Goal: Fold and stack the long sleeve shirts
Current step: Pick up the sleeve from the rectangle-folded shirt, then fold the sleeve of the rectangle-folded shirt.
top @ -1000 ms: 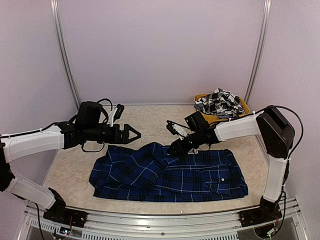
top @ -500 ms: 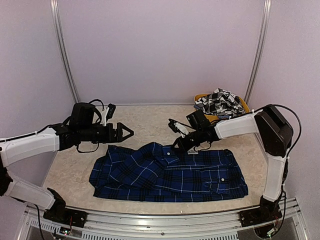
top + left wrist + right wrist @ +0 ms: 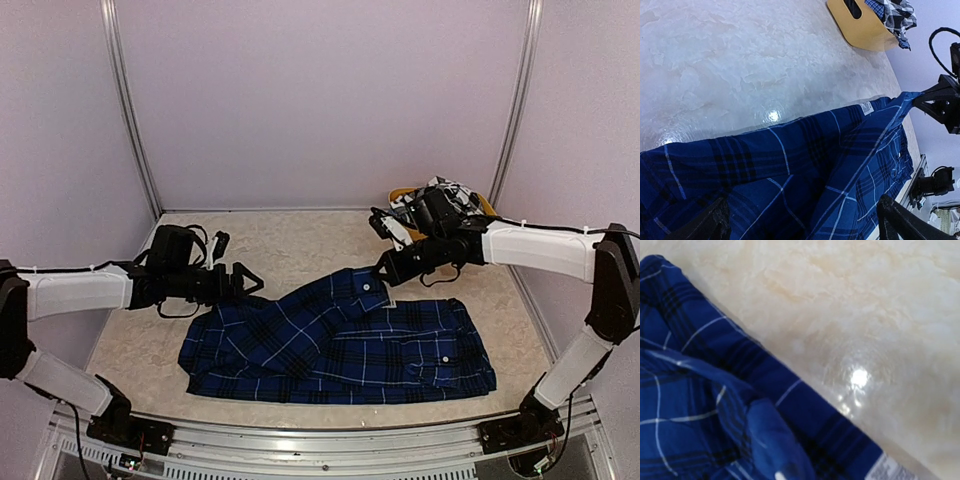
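The royal blue plaid shirt [image 3: 380, 345] lies spread across the table's front half. My right gripper [image 3: 385, 270] is shut on a sleeve end and holds it lifted above the shirt's back edge. In the right wrist view the blue cloth [image 3: 700, 365] fills the lower left and hides the fingers. My left gripper [image 3: 252, 282] is open and empty, just over the shirt's back-left edge. In the left wrist view its fingertips [image 3: 707, 225] straddle the blue cloth [image 3: 790, 170]. The black-and-white checked shirt [image 3: 440, 203] lies bunched in the yellow tub [image 3: 402, 196].
The tub stands at the back right corner and also shows in the left wrist view [image 3: 865, 27]. Bare marble tabletop [image 3: 290, 240] lies behind the blue shirt. White walls with metal rails close in the back and both sides.
My right gripper has risen and moved back and right, pulling the sleeve end up and stretching it out. My left gripper has drawn back left and dropped toward the shirt's edge.
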`<control>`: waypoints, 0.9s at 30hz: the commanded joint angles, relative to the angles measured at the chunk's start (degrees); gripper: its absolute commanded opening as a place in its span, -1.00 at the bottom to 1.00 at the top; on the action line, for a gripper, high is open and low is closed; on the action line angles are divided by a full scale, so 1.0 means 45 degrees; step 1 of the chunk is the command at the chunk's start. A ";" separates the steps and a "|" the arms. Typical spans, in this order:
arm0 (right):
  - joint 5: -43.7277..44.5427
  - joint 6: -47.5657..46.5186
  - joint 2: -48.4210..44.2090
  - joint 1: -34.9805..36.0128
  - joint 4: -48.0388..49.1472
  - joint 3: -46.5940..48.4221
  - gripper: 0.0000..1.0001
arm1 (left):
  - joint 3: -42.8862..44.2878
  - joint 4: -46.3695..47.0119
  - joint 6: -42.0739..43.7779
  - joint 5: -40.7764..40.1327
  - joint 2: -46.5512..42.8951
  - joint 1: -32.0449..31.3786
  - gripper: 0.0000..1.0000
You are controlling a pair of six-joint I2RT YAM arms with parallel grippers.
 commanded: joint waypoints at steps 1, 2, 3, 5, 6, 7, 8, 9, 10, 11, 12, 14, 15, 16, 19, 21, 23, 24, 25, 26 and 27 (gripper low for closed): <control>0.0590 0.0083 -0.0741 -0.0103 -0.1701 -0.0071 -1.00 | 0.0076 0.1206 -0.0051 0.0585 0.1105 -0.0071 0.91; 0.0783 0.0053 -0.0890 -0.0105 -0.1933 -0.0008 -1.00 | 0.0146 0.1171 0.0035 0.0629 0.1334 -0.0128 0.90; 0.0993 0.0025 -0.1006 -0.0120 -0.2189 0.0086 -1.00 | 0.0213 0.1092 0.0107 0.0630 0.1696 -0.0186 0.88; 0.1474 -0.0068 -0.1104 -0.0173 -0.2684 0.0310 -1.00 | 0.0271 0.0973 0.0175 0.0559 0.2216 -0.0229 0.84; 0.1621 -0.0105 -0.1099 -0.0217 -0.2893 0.0365 -1.00 | 0.0256 0.0923 0.0185 0.0540 0.2539 -0.0250 0.83; 0.1749 -0.0131 -0.1076 -0.0286 -0.3056 0.0409 -1.00 | 0.0222 0.0881 0.0187 0.0472 0.2698 -0.0260 0.81; 0.1809 -0.0137 -0.1044 -0.0399 -0.3169 0.0397 -1.00 | 0.0147 0.0900 0.0204 0.0403 0.2872 -0.0274 0.80; 0.1824 -0.0150 -0.0994 -0.0504 -0.3237 0.0378 -1.00 | 0.0028 0.0931 0.0191 0.0309 0.2962 -0.0283 0.80; 0.1821 -0.0154 -0.0934 -0.0668 -0.3287 0.0332 -1.00 | -0.0046 0.0916 0.0187 0.0085 0.3059 -0.0298 0.79; 0.1826 -0.0172 -0.0860 -0.0781 -0.3320 0.0267 -1.00 | -0.0091 0.0867 0.0197 -0.0100 0.3115 -0.0318 0.78; 0.1850 -0.0194 -0.0787 -0.0888 -0.3375 0.0208 -1.00 | -0.0129 0.0808 0.0241 -0.0318 0.3140 -0.0322 0.78; 0.1866 -0.0278 -0.0636 -0.1090 -0.3446 0.0036 -1.00 | -0.0145 0.0686 0.0324 -0.0671 0.3223 -0.0323 0.77; 0.1914 -0.0314 -0.0581 -0.1176 -0.3486 -0.0028 -1.00 | -0.0145 0.0629 0.0368 -0.0795 0.3258 -0.0323 0.77; 0.1989 -0.0380 -0.0540 -0.1255 -0.3523 -0.0117 -1.00 | -0.0128 0.0597 0.0405 -0.0896 0.3291 -0.0340 0.76; 0.2172 -0.0434 -0.0410 -0.1494 -0.3719 -0.0235 -1.00 | -0.0092 0.0597 0.0543 -0.1052 0.3256 -0.0363 0.76; 0.2173 -0.0465 -0.0367 -0.1639 -0.3818 -0.0293 -1.00 | -0.0072 0.0639 0.0622 -0.1245 0.3164 -0.0367 0.77; 0.2235 -0.0463 -0.0315 -0.1740 -0.4001 -0.0282 -1.00 | -0.0003 0.0651 0.0734 -0.1507 0.3048 -0.0391 0.78; 0.2291 -0.0484 -0.0282 -0.1792 -0.4132 -0.0266 -1.00 | 0.0051 0.0651 0.0792 -0.1664 0.3025 -0.0424 0.79; 0.2399 -0.0479 -0.0229 -0.1855 -0.4305 -0.0220 -1.00 | 0.0109 0.0639 0.0861 -0.1835 0.3013 -0.0453 0.80; 0.2537 -0.0501 -0.0186 -0.1879 -0.4460 -0.0204 -1.00 | 0.0184 0.0616 0.0911 -0.2015 0.3027 -0.0491 0.81; 0.2655 -0.0520 -0.0147 -0.1909 -0.4587 -0.0229 -1.00 | 0.0260 0.0618 0.0958 -0.2174 0.3040 -0.0539 0.81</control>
